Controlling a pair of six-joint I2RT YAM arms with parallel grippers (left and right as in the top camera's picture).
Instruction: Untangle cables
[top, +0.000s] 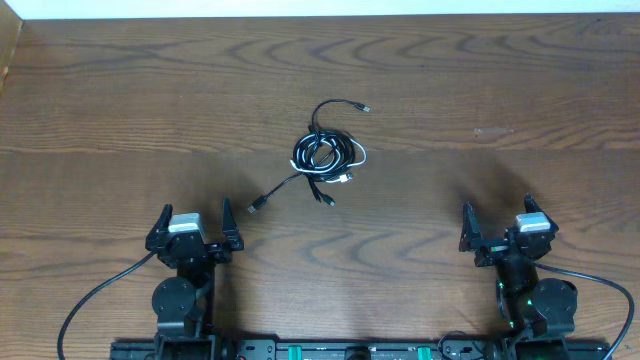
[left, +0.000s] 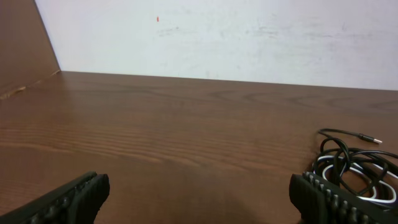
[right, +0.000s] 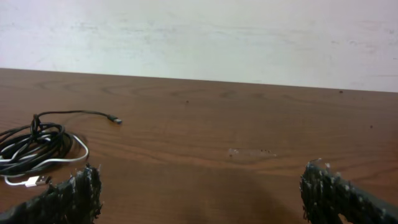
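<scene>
Overhead: cables lying tangled in one heap mid-bench, well apart from both arms; left end effector and right end effector sitting released, grasping nothing
Left wrist: cables showing at right edge
Right wrist: cables lying at left edge

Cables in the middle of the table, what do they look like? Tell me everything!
The cables are thin cords, mostly black with one white cord, tangled in a loose coil. A few loose ends with small plugs stick out. They lie flat on the brown wooden table, and nothing else touches them.
</scene>
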